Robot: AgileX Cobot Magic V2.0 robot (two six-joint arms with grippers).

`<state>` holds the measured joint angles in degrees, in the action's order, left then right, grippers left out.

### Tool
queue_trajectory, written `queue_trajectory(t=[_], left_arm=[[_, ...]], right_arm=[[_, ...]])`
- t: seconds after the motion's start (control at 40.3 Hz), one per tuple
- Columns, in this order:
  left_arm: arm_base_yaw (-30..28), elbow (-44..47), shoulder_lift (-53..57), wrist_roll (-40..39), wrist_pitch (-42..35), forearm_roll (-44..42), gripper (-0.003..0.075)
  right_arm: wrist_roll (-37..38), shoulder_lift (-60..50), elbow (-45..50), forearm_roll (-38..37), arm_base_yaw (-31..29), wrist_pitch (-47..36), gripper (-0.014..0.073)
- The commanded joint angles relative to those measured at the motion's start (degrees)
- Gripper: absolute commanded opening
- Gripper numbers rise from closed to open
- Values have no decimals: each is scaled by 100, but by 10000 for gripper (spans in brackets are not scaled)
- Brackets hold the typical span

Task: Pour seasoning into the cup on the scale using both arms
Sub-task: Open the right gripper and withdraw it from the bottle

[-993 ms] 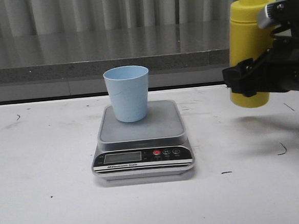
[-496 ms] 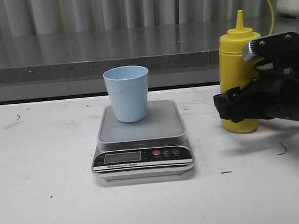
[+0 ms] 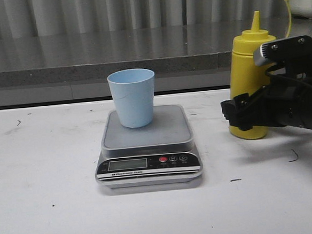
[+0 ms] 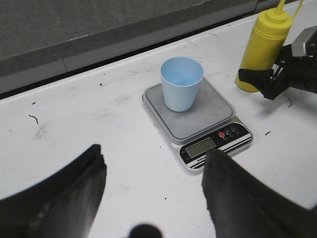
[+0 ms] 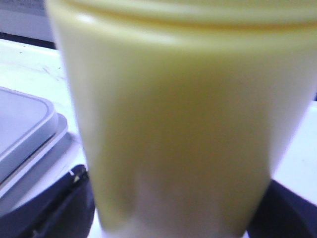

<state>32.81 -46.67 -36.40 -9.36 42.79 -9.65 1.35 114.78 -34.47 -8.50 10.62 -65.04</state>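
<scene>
While the light blue tapered plastic cup [image 3: 132,97] stands upright on the steel platform of the flat silver-grey digital scale [image 3: 147,144] at centre frame, I judge the step in hand to be the setting down of the seasoning away from it; no pour has begun. The tall yellow plastic squeeze bottle [image 3: 251,83] sits at the right of the front view, upright, well apart from the scale, its base resting on the white table [image 3: 50,210]. Its small cap hangs free on the tether at upper right, so the nozzle appears uncovered.

My right gripper [image 3: 240,114] is opening around the lower body of the bottle, fingers on either side; the right wrist view shows yellow filling the space between them.

My left gripper [image 4: 148,191] is spread wide and holds nothing, poised above the table toward the lower left of the scale.

Next, as I judge it, the bottle must be let go where it stands. The cup looks light and may need steadying.
</scene>
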Motion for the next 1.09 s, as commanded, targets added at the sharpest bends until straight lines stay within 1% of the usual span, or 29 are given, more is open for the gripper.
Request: queue_trajectory(t=[0.0, 0.174, 0.223, 0.298, 0.397, 0.496, 0.546, 0.645, 0.67, 0.745, 0.794, 0.844, 0.894, 0.943, 1.067], left_arm=[[30, -146, 1, -10, -441, 8, 421], [30, -146, 1, -10, -441, 8, 421], [30, -146, 1, -10, -441, 8, 421], [30, -146, 1, -10, -441, 8, 421], [30, -146, 1, -10, -441, 8, 421], [30, -146, 1, -10, -441, 8, 421], [30, -146, 1, -10, -441, 8, 421], [30, -146, 1, -10, -441, 8, 421], [30, -146, 1, -10, -441, 8, 421], [30, -146, 1, -10, -441, 8, 421], [30, -146, 1, -10, -441, 8, 421], [30, -146, 1, -10, -441, 8, 421], [30, -146, 1, -10, -441, 8, 421], [30, -146, 1, -10, -441, 8, 421], [30, -146, 1, -10, -441, 8, 421]], right_arm=[[-4, -546, 147, 90, -7, -892, 598], [33, -1219, 711, 111, -7, -833, 598], [147, -1506, 910, 126, -7, -688, 598], [292, -2044, 1164, 164, -7, -225, 596], [325, -2875, 1349, 141, -1, 810, 596], [609, -3875, 1363, 141, 88, 2501, 596], [725, -4406, 1356, 152, 158, 3208, 596], [800, -5559, 1332, 381, 347, 4400, 594], [800, -5708, 1308, 445, 387, 4688, 594], [744, -6537, 1106, 561, 542, 5862, 577], [637, -6934, 853, 561, 611, 6821, 551], [499, -7244, 616, 561, 667, 7583, 527], [350, -7542, 404, 561, 695, 8178, 507], [173, -7843, 248, 545, 696, 8596, 491], [128, -8428, 166, 458, 696, 8998, 490]])
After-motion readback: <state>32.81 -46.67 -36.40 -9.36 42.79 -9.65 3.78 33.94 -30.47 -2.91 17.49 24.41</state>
